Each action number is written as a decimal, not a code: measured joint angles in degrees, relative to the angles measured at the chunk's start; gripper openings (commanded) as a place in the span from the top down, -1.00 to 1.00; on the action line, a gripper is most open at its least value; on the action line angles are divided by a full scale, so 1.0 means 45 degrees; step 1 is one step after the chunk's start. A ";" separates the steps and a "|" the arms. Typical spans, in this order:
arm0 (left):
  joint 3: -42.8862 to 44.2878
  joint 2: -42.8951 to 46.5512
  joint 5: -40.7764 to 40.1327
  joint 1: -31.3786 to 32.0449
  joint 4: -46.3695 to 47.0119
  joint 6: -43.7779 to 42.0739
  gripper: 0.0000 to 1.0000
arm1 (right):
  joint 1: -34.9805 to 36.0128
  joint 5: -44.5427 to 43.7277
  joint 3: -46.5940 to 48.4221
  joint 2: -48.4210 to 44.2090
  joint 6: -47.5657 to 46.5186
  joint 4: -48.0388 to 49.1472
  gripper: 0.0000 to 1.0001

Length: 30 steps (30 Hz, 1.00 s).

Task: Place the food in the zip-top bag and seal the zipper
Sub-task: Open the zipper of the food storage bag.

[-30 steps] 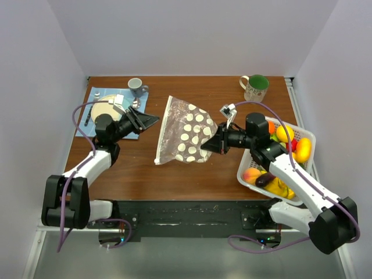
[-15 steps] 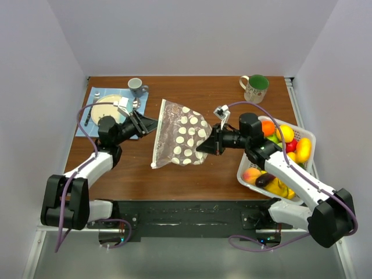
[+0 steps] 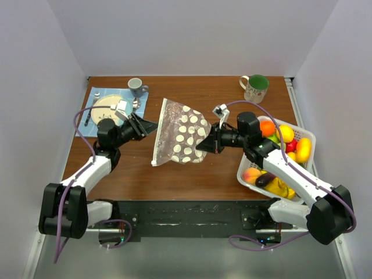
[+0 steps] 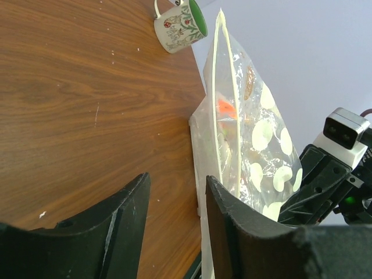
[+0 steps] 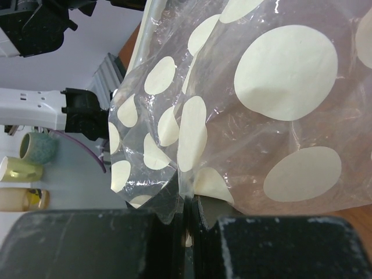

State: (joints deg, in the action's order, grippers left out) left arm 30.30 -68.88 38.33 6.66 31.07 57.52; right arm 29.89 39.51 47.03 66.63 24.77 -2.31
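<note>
Wooden table (image 3: 192,171) between white walls (image 3: 186,35); zip-top bag (image 3: 180,136) at its centre.

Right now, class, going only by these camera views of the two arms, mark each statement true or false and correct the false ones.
1. The right gripper is shut on an edge of the zip-top bag. True.
2. The left gripper is clamped on the bag. False: its jaws stand open beside the bag's left edge.
3. The food lies in the white basket on the right. True.
4. The green-lined mug stands on the blue cloth. False: it stands on the bare table at the far right corner.
</note>
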 measured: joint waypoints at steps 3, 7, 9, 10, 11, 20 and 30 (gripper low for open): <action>0.0000 -0.0019 0.0005 0.0000 0.0029 0.0010 0.05 | 0.0000 -0.0087 0.0000 -0.0010 -0.0058 -0.0049 0.91; -0.0010 -0.0228 0.0253 -0.0010 0.0408 0.0107 0.05 | 0.0000 -0.0219 0.0000 -0.0015 -0.0083 -0.0058 0.92; -0.0073 -0.0413 0.0442 -0.0010 0.0709 0.0340 0.05 | 0.0000 -0.0238 0.0000 -0.0015 -0.0083 -0.0058 0.92; -0.0126 -0.0471 0.0486 -0.0019 0.0850 0.0398 0.04 | 0.0000 -0.0248 0.0000 -0.0015 -0.0083 -0.0058 0.92; -0.0180 -0.0491 0.0529 -0.0034 0.0918 0.0442 0.04 | 0.0000 -0.0272 0.0000 -0.0024 -0.0083 -0.0058 0.92; -0.0262 -0.0491 0.0680 -0.0573 0.1107 0.0661 -0.04 | 0.0005 -0.0520 0.0000 -0.0321 -0.0102 -0.0107 0.94; -0.0262 -0.0500 0.1141 -0.0646 0.1666 0.0767 -0.04 | 0.0015 -0.0568 0.0000 -0.0321 -0.0131 -0.0189 0.94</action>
State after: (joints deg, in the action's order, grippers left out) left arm 29.12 -71.13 43.46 3.75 38.57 60.97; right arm 29.95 36.95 47.03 65.19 24.18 -3.16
